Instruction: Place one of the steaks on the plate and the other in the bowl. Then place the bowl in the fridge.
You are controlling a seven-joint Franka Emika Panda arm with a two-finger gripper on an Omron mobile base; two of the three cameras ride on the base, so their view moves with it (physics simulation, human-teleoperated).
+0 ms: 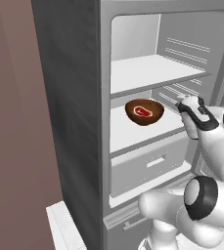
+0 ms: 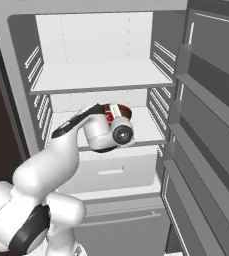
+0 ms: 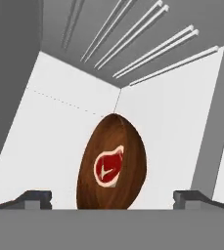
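Wooden bowl (image 3: 112, 163) | in front of open fingers (image 3: 34, 197), untouched | steak (image 3: 107, 166) inside

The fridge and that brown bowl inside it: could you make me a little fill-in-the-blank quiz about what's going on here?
1. The bowl stands on the fridge's ____ shelf, below the top one and above the drawer.
2. Inside the bowl lies one raw ____.
3. The gripper's jaws are ____, apart from the bowl.
4. The fridge door is ____.

Missing words: middle; steak; open; open
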